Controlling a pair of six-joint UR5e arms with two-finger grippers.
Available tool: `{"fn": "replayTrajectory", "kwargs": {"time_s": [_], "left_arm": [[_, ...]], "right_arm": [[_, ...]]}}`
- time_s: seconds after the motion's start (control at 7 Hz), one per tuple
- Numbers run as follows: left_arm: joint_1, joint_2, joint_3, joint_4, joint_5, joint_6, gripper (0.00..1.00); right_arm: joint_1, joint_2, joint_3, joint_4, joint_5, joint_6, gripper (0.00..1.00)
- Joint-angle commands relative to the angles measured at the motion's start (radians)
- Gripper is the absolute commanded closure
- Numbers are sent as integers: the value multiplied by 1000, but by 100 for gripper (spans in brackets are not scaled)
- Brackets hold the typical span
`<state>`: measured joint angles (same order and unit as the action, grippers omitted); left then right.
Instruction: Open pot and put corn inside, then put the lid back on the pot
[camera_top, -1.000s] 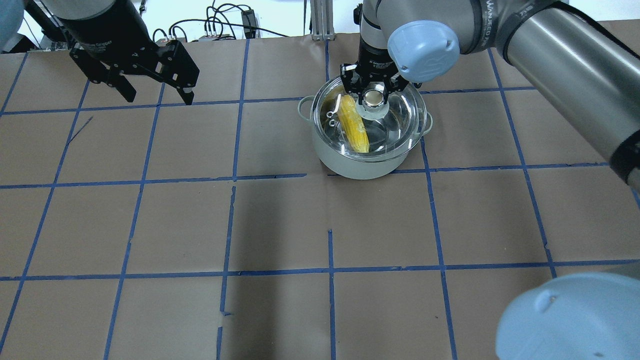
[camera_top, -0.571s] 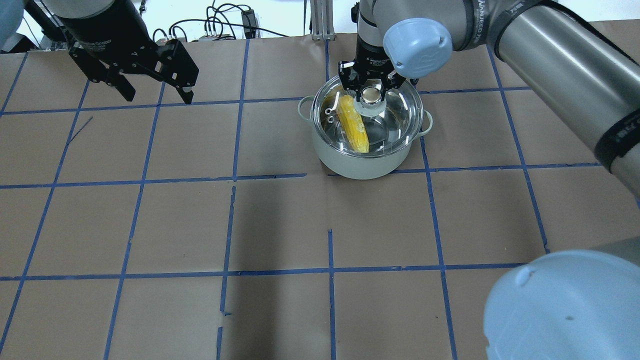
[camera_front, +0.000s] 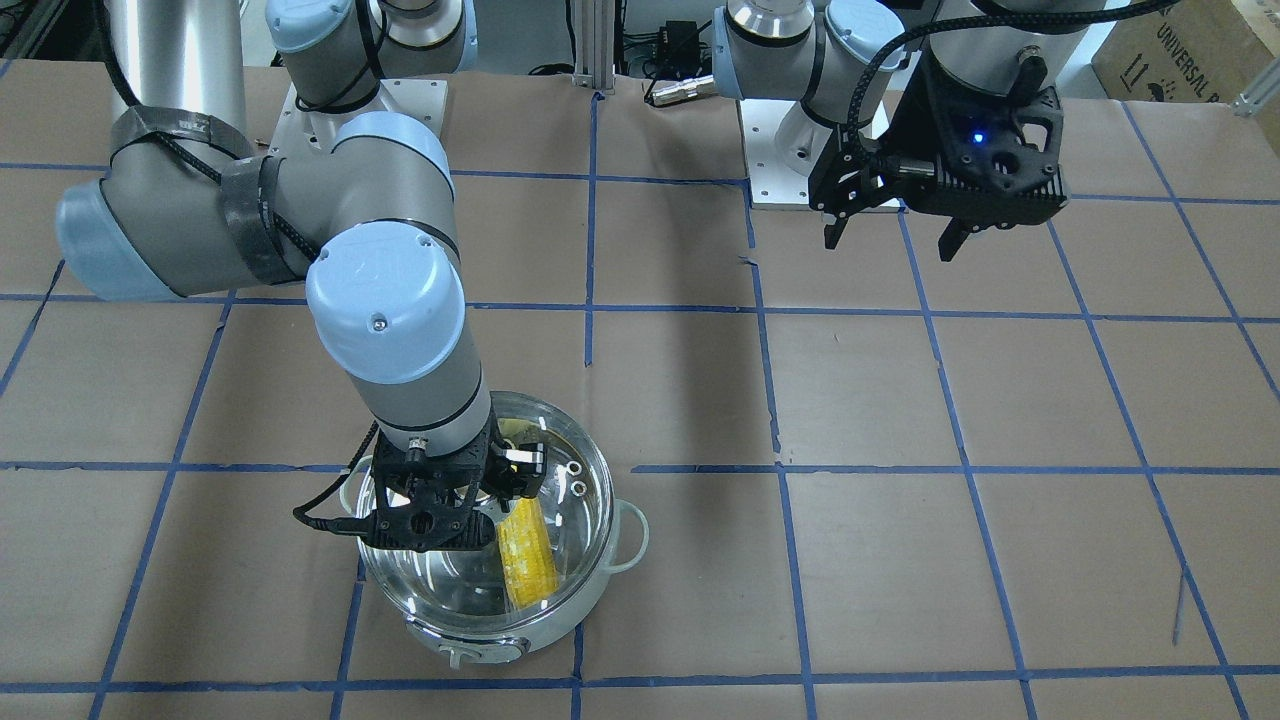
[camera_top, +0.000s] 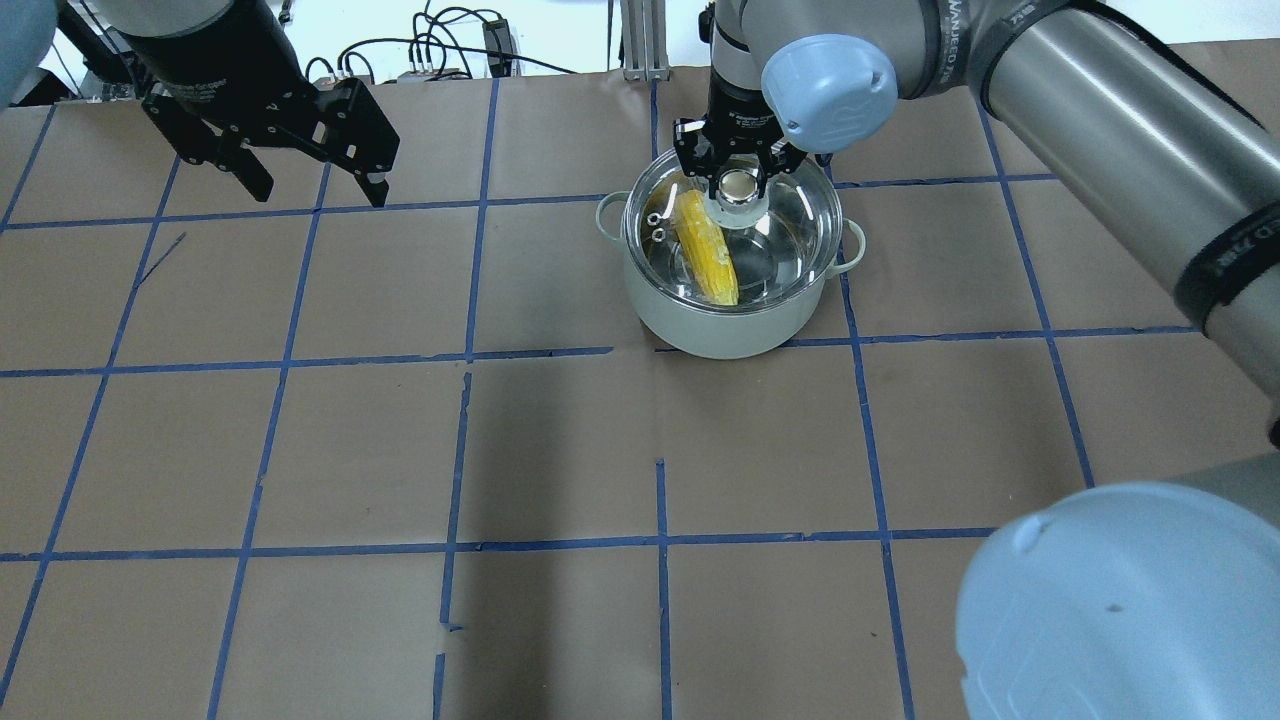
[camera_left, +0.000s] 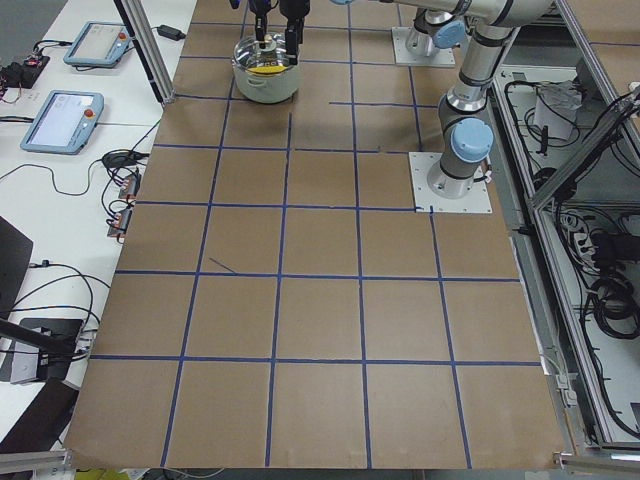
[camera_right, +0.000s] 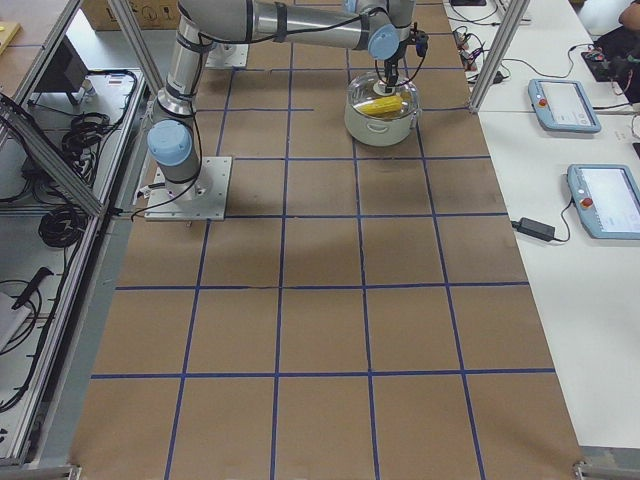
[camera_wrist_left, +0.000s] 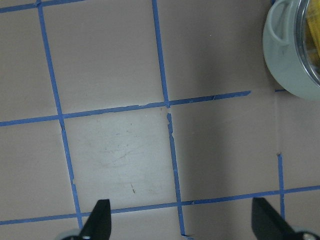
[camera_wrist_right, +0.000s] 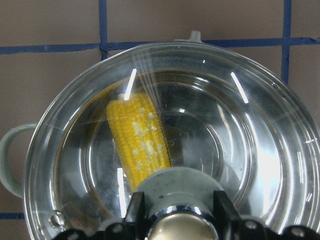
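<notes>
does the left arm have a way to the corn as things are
Probably not: the corn lies inside the pot under the lid, whose knob the right gripper holds. The left gripper hangs open, far aside.

- The pot (camera_top: 720, 325) sits on the counter's (camera_top: 560, 450) far side, its mouth covered by the glass lid (camera_top: 790, 220), so there's no way in from above.
- The right pincer (camera_top: 737, 186) is clamped on the lid's centre, its arm slanting in from the right and blocking that side.
- The left pincer (camera_top: 316, 192) hangs spread wide, well apart, with bare counter running between it and the pot.
</notes>
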<state>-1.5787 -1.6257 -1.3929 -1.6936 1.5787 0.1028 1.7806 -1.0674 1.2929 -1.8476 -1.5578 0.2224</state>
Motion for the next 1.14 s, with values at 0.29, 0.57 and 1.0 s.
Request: {"fn": "replayTrajectory", "kwargs": {"time_s": [0.29, 0.57, 1.0], "left_arm": [[-1, 3, -3, 0, -2, 0, 0], [-1, 3, -5, -1, -2, 0, 0], [-1, 4, -5, -3, -2, 0, 0]], "right_arm": [[7, 14, -17, 7, -5, 0, 94], [7, 12, -7, 11, -7, 0, 95], [14, 7, -4, 16, -8, 0, 95]]}}
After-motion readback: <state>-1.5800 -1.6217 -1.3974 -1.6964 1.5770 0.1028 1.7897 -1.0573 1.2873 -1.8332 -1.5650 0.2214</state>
